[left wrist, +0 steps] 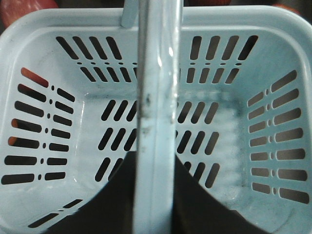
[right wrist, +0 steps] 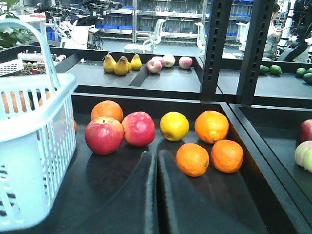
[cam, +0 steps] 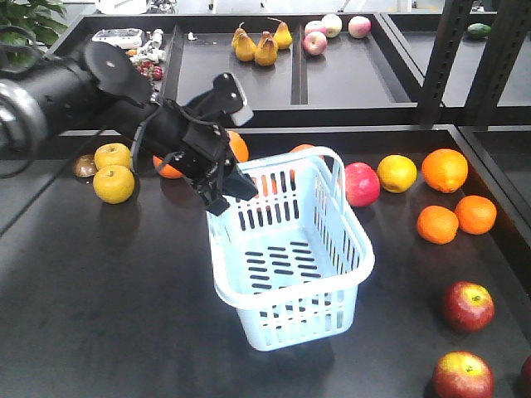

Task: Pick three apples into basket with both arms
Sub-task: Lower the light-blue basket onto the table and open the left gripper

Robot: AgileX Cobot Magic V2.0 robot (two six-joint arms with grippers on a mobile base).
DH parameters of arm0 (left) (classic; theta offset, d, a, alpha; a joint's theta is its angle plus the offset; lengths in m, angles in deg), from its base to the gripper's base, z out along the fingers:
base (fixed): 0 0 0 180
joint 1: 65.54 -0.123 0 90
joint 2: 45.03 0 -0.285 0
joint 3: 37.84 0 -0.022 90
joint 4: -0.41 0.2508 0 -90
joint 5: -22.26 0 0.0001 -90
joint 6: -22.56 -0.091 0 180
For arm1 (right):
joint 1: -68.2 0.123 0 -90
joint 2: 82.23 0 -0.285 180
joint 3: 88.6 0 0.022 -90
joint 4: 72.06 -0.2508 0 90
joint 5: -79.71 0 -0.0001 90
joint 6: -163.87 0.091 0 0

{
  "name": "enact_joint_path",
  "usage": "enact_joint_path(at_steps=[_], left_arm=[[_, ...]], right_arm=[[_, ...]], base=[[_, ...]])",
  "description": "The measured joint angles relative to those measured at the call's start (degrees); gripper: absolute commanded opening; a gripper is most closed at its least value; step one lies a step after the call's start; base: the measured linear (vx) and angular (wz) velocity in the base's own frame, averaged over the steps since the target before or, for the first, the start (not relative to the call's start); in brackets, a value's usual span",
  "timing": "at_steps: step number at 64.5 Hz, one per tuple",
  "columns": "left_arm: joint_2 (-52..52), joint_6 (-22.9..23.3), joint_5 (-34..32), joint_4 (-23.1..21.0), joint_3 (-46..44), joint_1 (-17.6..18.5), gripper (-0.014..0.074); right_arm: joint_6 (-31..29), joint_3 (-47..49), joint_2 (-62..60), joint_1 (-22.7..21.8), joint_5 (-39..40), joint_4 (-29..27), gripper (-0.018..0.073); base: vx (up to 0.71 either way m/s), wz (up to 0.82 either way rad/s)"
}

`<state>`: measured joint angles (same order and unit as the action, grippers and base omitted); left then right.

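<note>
I find no word, label, brand, number or sign that I can read in any of my three views. The small packets (cam: 123, 36) at the far left corner of the back tray (cam: 232, 83) are too small and blurred for any lettering to be made out. The basket (left wrist: 53, 22) close under my left wrist camera shows plain plastic with a few dark scuffs on its handle (left wrist: 156, 97), and nothing written.
</note>
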<state>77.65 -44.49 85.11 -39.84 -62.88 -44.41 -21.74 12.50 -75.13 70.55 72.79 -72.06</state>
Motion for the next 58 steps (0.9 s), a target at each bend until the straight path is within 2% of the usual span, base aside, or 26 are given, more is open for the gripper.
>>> enact_joint_path(at_steps=[22,38,45,58], left_arm=[[5.15,-0.11,-0.3,1.72,-1.09,3.42,-0.0003],[5.47,-0.23,-0.46,2.37,-1.55,3.74,0.0043],[5.47,-0.23,-0.46,2.44,-1.55,3.74,0.0116],[5.49,1.38,-0.52,2.54,-1.55,3.74,0.0364]], right_arm=[[0.0,0.0,0.0,0.0,0.0,0.0,-0.0004],[0.0,0.0,0.0,0.0,0.0,0.0,-0.0004],[0.0,0.0,0.0,0.0,0.0,0.0,-0.0004],[0.0,0.0,0.0,0.0,0.0,0.0,-0.0004]], base=[[0.0,0.0],[0.0,0.0],[0.0,0.0],[0.0,0.0]])
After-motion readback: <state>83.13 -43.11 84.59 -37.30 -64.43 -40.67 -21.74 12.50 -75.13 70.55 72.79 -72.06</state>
